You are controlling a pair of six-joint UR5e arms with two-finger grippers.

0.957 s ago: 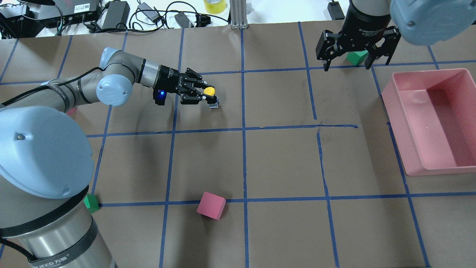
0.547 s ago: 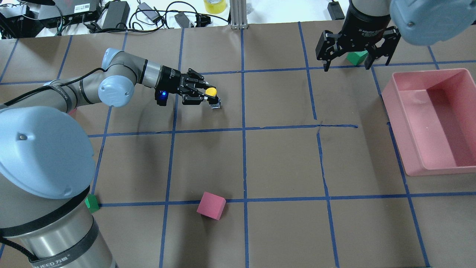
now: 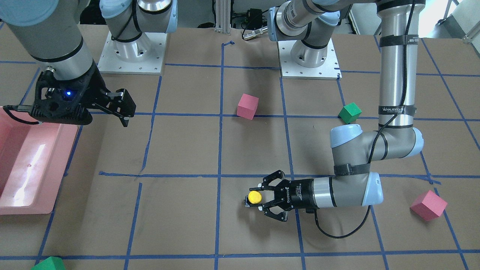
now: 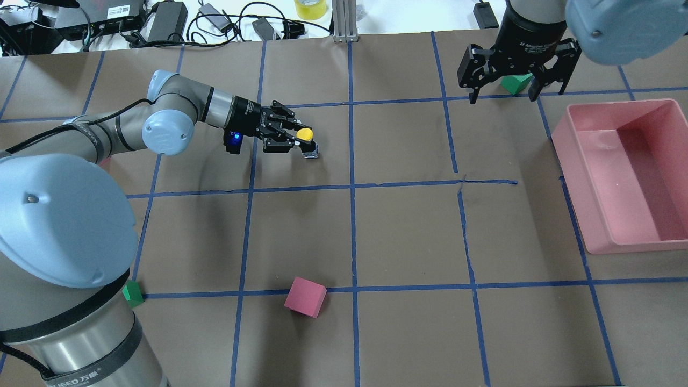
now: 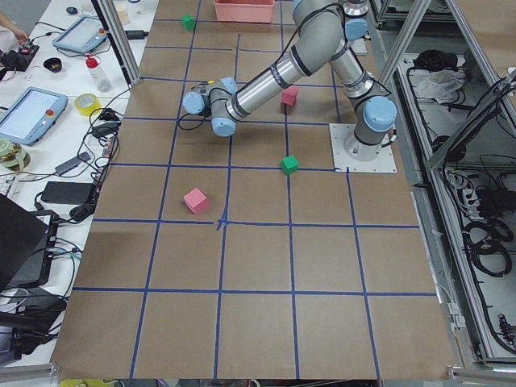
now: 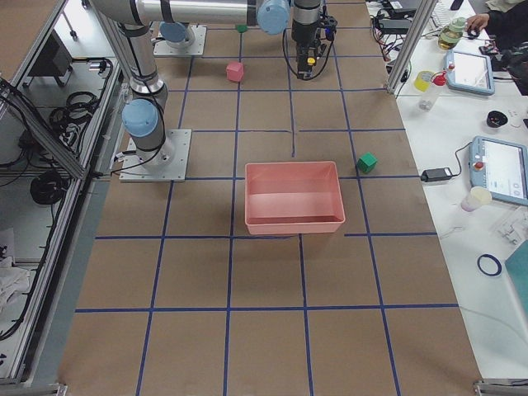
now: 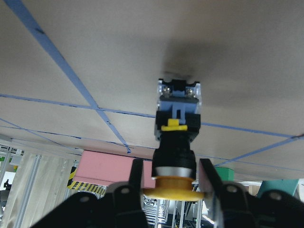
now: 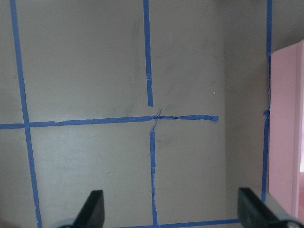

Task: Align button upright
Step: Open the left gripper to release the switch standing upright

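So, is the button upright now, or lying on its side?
Upright: the button has its yellow cap away from the table and its base block toward it, held in the left gripper.

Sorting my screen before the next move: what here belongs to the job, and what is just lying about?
Job: button; left gripper, shut on it.
Lying about: two pink cubes; two green cubes; bin.

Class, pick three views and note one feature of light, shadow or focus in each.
Front-facing view: white glare lies inside the pink bin. Left wrist view: the button throws a soft shadow on the paper beyond its base. Right wrist view: the right gripper shows only blurred fingertips at the bottom edge.
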